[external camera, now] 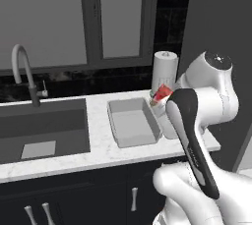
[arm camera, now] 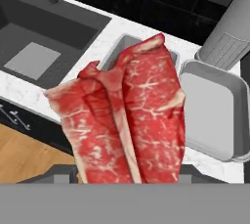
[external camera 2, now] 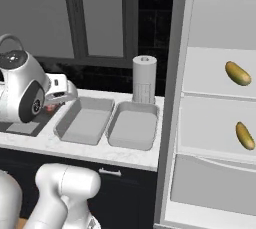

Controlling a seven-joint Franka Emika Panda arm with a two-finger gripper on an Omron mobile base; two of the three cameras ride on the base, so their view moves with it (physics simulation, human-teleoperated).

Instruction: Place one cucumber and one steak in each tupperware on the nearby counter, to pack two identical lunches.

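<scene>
steak (arm camera: 132,120) is bright red-pink with white marbling, both tupperwares (external camera 2: 85,120) (external camera 2: 132,125) plain light grey, cucumbers (external camera 2: 238,73) (external camera 2: 245,135) yellow-green, counter (external camera: 106,145) white with faint grey veins.

Arm (external camera: 197,135) rises from the base, elbow bent high, forearm reaching forward over the counter edge. Gripper (external camera: 160,96) points down and away at the wrist's end, jaws closed on the steak (arm camera: 127,120), held clear above the surface.

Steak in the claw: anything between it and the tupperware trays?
Nothing visible. The steak hangs in the claw above the counter, not yet over the near tupperware. Both it and the other tupperware lie open and empty. The paper towel roll stands behind them.
</scene>
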